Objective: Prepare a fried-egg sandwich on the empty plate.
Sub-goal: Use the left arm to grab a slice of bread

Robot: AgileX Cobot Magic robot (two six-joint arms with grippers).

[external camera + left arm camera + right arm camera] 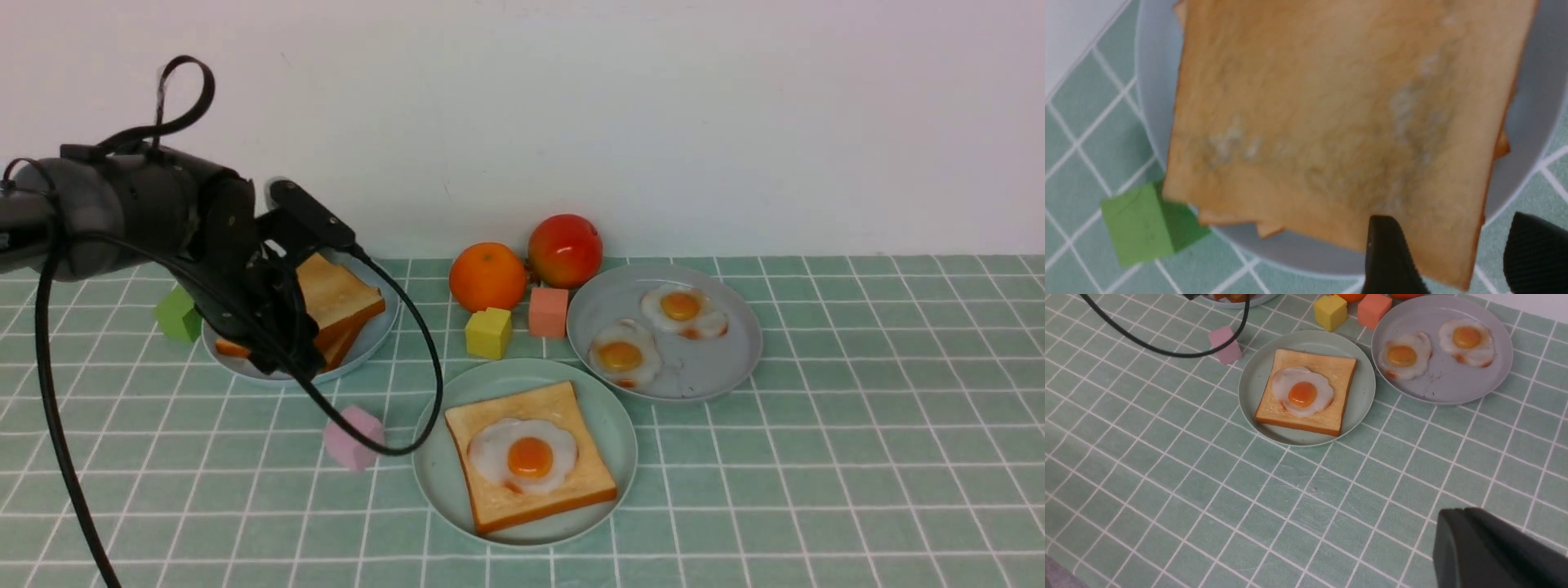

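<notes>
Left gripper (1453, 232) spread astride top toast slice (1331, 122) toward surface's far-left corner: likely light, stiff, pinch crust edge; right gripper (1461, 535) closed.

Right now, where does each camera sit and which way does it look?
Front view: between the arms, facing the wall; the left arm shows.
Left wrist: on that arm, looking down at the toast pile; the left fingers show, apart.
Right wrist: on the right arm, facing the fried egg; the right fingers show, shut.
Front and right wrist share that egg on the plate.
</notes>
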